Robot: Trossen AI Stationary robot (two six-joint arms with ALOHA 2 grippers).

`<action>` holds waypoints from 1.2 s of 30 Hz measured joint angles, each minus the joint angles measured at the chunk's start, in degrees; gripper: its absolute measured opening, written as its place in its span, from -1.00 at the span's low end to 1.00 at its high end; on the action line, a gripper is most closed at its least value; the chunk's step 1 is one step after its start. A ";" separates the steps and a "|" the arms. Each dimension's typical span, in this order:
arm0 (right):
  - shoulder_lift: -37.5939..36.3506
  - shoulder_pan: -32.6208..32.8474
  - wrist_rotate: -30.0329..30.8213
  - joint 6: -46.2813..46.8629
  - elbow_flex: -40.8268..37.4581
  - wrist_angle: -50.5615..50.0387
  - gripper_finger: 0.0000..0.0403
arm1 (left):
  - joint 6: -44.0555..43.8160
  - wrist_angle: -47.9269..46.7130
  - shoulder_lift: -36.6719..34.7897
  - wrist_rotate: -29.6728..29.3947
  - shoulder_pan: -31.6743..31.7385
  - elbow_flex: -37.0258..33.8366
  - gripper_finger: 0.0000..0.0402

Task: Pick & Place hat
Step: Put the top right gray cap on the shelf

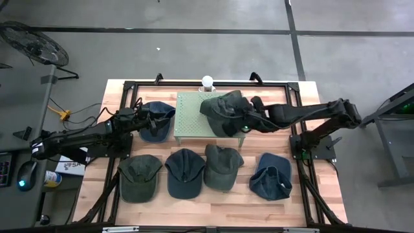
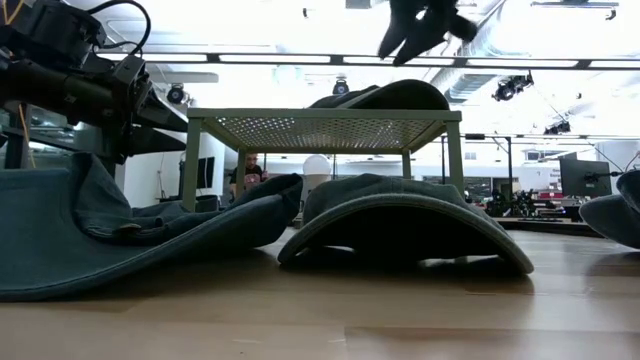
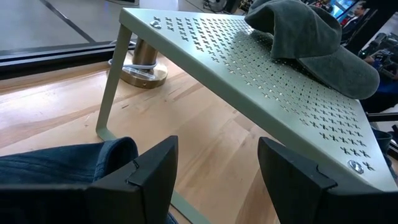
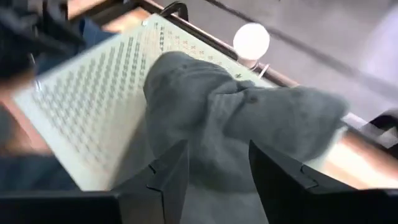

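1. We see four caps in a row along the near part of the wooden tabletop [image 1: 194, 210]: an olive cap [image 1: 138, 177], a navy cap [image 1: 185, 172], a second olive cap [image 1: 222, 167] and a blue cap [image 1: 271, 175].
2. The dark green hat [image 1: 224, 110] lies on the perforated green stand [image 1: 189, 116], a white knob [image 1: 207, 81] behind it.
3. The right end effector [image 1: 246, 123] sits at the hat's edge, fingers apart, gripping nothing.
4. The left end effector [image 1: 150, 120], fingers apart, hovers over another blue cap [image 1: 155, 123] beside the stand.

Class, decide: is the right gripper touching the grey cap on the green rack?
Apart. The low view shows the right gripper, fingers spread, hanging clear above the grey cap.
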 joint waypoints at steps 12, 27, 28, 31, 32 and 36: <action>-3.05 18.03 4.75 -12.73 -0.27 -14.48 -0.27 | 0.00 0.00 -0.02 -0.08 -0.02 0.00 0.08; 2.76 22.39 17.82 -37.41 -10.93 -2.25 -0.26 | 0.00 0.00 -0.02 -0.11 0.00 0.00 0.08; 2.76 22.24 19.00 -39.07 -11.65 -1.10 -0.26 | 0.00 0.00 -0.02 -0.11 0.00 0.00 0.08; 2.76 21.80 20.09 -42.56 -13.35 0.59 -0.26 | 0.00 0.00 0.00 -0.11 0.00 0.00 0.08; 2.76 21.57 19.74 -43.23 -13.74 1.12 -0.26 | 0.00 0.01 -0.01 -0.11 -0.01 0.00 0.08; 2.76 20.76 19.23 -45.80 -16.02 4.45 -0.26 | 0.00 0.00 -0.02 -0.11 0.00 0.00 0.08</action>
